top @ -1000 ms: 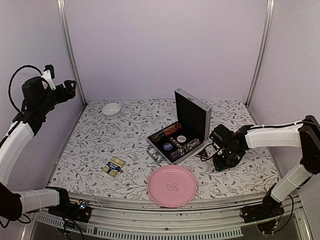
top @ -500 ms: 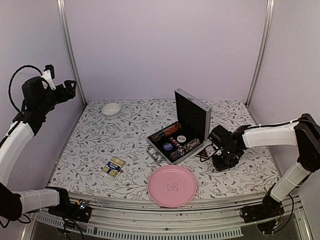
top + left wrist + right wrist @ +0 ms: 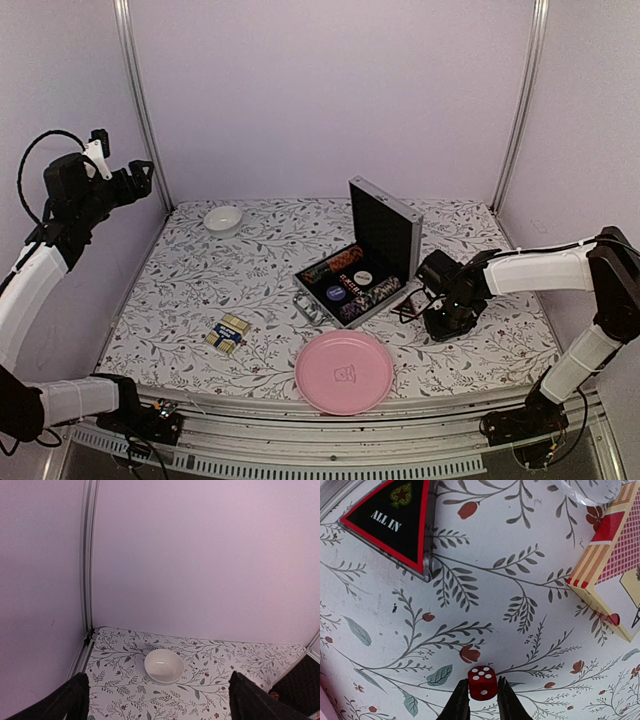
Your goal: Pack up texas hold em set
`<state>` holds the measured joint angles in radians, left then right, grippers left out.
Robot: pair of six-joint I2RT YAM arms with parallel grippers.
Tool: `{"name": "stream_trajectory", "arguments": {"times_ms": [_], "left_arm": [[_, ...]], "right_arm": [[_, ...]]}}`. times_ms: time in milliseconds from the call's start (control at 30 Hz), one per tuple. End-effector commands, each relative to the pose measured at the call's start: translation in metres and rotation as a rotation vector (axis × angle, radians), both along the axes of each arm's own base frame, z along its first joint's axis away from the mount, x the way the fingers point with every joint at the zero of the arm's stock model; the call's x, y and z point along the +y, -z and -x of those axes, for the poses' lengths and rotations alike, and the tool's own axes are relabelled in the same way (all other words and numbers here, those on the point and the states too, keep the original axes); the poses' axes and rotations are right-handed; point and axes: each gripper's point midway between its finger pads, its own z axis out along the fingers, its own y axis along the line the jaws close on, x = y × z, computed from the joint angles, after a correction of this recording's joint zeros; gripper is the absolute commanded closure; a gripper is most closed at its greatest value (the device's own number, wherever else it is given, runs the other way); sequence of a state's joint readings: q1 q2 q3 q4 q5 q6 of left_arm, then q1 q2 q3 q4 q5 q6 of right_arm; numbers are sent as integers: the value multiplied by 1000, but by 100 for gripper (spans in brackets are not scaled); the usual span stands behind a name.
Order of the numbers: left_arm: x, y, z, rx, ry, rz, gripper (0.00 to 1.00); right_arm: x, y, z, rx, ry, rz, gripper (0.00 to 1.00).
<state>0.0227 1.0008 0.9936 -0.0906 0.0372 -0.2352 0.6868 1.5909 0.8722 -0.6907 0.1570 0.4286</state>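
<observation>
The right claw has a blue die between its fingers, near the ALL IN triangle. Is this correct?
No: the die is red, not blue, as the right wrist view shows. It does sit between the right claw's fingers, near the ALL IN triangle.

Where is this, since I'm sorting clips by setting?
Probably a robot lab booth: plain lilac walls and metal corner posts enclose a floral-covered table, left arm and right arm mounted at its edge.
</observation>
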Motion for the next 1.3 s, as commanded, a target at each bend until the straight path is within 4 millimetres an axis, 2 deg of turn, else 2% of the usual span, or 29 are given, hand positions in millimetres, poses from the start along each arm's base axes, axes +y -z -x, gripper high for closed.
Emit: {"name": "stream_trajectory", "arguments": {"times_ms": [0, 333, 500, 633, 733, 867, 1000, 1067, 1133, 1167, 1267], "left_arm": [[2, 0, -1, -6, -3, -5, 3], [2, 0, -1, -5, 2, -3, 3], [1, 1, -2, -3, 3, -3, 3], [2, 1, -2, -3, 2, -3, 3], [2, 1, -1, -3, 0, -4, 3], [2, 0, -1, -4, 0, -2, 3], [1, 1, -2, -3, 4, 1, 3], [1, 2, -2, -2, 5, 0, 3], [1, 1, -2, -2, 4, 1, 3], [1, 3, -2, 1, 4, 1, 3], [2, 2, -2, 2, 0, -2, 3]], "right_arm": [[1, -3, -10, -27, 6, 6, 78], [2, -3, -10, -28, 5, 5, 80], [2, -5, -10, -31, 5, 1, 88], [1, -13, -11, -47, 9, -3, 93], [3, -26, -9, -52, 14, -27, 96], [30, -56, 3, -74, -84, -123, 96], [80, -94, 11, -106, -222, -249, 96], [106, -110, 8, -136, -278, -288, 96], [129, -117, 3, -153, -325, -300, 96], [143, -126, -6, -180, -336, -316, 96], [163, -127, -33, -225, -337, -278, 96]]}}
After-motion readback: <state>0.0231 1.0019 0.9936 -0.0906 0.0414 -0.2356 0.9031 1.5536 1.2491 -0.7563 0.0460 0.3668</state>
